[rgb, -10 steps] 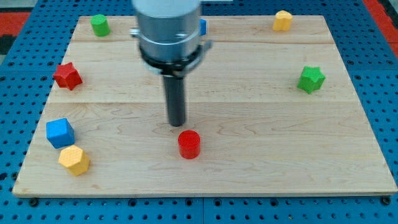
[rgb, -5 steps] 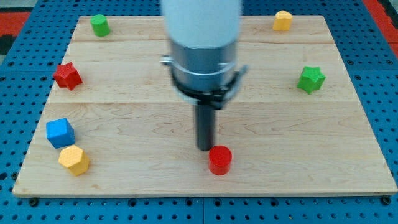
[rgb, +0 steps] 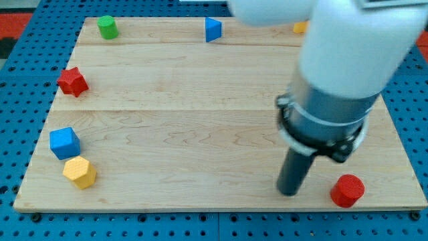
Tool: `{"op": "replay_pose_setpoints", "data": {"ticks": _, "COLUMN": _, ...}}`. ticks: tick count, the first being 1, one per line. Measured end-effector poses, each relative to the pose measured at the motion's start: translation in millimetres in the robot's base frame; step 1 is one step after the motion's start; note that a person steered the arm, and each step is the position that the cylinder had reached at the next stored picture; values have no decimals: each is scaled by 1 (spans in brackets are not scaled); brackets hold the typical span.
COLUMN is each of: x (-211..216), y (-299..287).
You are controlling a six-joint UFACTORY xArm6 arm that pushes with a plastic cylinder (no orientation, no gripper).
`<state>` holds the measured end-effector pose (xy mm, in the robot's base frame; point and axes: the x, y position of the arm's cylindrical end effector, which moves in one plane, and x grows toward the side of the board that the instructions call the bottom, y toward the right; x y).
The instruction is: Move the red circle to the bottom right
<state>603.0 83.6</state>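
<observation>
The red circle [rgb: 348,191] is a short red cylinder standing near the bottom right corner of the wooden board [rgb: 167,127]. My tip [rgb: 288,192] rests on the board to the left of the red circle, a clear gap apart from it. The arm's grey and white body fills the view's upper right and hides the blocks behind it.
A red star [rgb: 72,81], a blue cube [rgb: 64,142] and a yellow hexagon [rgb: 80,173] sit along the left side. A green cylinder [rgb: 106,27] and a blue triangle [rgb: 212,29] sit at the top. A yellow block [rgb: 299,27] peeks out behind the arm.
The red circle has slid from the bottom middle to the bottom right corner. My tip has moved right and down behind it. The arm now covers the green star.
</observation>
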Motion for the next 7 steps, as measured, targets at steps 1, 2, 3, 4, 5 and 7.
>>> {"op": "replay_pose_setpoints", "data": {"ticks": 1, "x": 15, "y": 26}}
{"op": "replay_pose_setpoints", "data": {"ticks": 2, "x": 15, "y": 80}}
{"op": "replay_pose_setpoints", "data": {"ticks": 3, "x": 16, "y": 80}}
{"op": "replay_pose_setpoints", "data": {"ticks": 4, "x": 15, "y": 160}}
{"op": "replay_pose_setpoints", "data": {"ticks": 5, "x": 15, "y": 166}}
{"op": "replay_pose_setpoints", "data": {"ticks": 7, "x": -15, "y": 181}}
